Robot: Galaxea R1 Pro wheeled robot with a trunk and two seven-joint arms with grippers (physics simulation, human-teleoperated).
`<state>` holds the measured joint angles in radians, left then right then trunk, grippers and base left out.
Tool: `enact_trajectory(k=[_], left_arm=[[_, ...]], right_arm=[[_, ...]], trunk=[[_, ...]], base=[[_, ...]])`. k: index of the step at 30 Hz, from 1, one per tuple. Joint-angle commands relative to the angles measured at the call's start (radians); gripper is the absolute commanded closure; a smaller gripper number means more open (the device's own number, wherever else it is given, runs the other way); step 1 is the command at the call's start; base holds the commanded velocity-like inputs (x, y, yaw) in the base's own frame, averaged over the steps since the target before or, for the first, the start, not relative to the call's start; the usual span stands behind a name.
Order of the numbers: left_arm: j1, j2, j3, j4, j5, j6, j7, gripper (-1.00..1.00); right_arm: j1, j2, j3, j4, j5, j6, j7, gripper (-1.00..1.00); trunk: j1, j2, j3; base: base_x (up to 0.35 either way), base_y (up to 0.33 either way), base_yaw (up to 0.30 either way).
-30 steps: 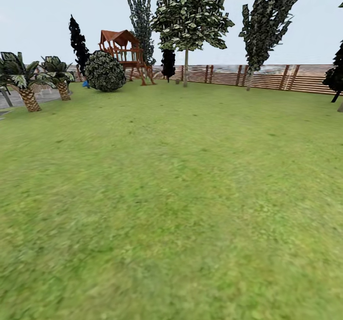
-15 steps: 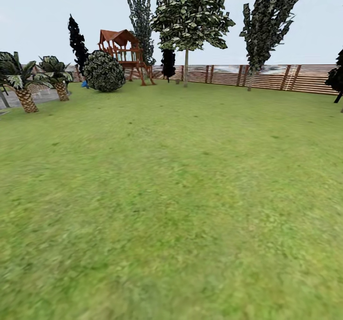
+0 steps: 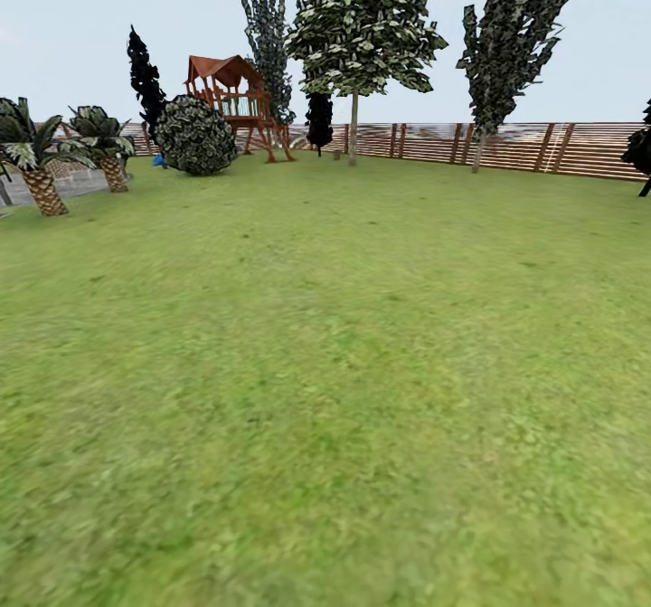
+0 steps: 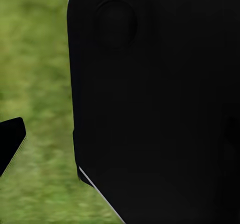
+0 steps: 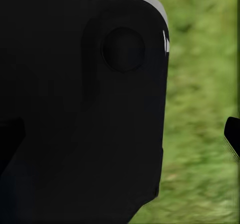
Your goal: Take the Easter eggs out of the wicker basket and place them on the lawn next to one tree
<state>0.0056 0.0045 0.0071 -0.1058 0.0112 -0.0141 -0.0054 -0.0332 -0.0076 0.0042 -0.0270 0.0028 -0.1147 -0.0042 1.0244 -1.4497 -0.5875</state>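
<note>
The lawn (image 3: 325, 363) spreads out green and flat ahead of me in the head view. The Easter eggs and the wicker basket are out of view. At the garden's far side a leafy tree (image 3: 353, 128) with a slim pale trunk stands before the brown slat fence (image 3: 542, 147), and another (image 3: 477, 150) stands to its right. In the left wrist view one dark fingertip (image 4: 10, 144) pokes in over grass beside a black part of the robot (image 4: 160, 104). The right wrist view has a fingertip (image 5: 232, 136) over grass too. Neither view shows how the jaws stand.
A wooden playset (image 3: 235, 91) and a round bush (image 3: 194, 137) stand at the far left. Two short palms (image 3: 36, 150) (image 3: 107, 146) edge a paved strip on the left. Dark thin cypresses (image 3: 145, 78) rise near the fence.
The whole head view has crept forward over the grass: the palms slid a little left and the far fence drew slightly nearer. Nothing in the garden itself moved.
</note>
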Motion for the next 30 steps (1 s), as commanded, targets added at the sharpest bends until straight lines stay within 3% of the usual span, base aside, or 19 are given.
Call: enact_trajectory(k=[1,30], left_arm=[[0.001,0.000,0.001,-0.002,0.001,-0.001,0.000,-1.00],[0.001,0.000,0.001,-0.002,0.001,-0.001,0.000,-1.00]], right_arm=[[-0.001,0.000,0.000,0.001,0.000,-0.003,0.000,-1.00],[-0.001,0.000,0.000,0.001,0.006,-0.003,0.000,-1.00]], trunk=[[0.001,0.000,-0.001],[0.001,0.000,-0.001]], base=[[0.327,0.000,0.000],[0.327,0.000,0.019]])
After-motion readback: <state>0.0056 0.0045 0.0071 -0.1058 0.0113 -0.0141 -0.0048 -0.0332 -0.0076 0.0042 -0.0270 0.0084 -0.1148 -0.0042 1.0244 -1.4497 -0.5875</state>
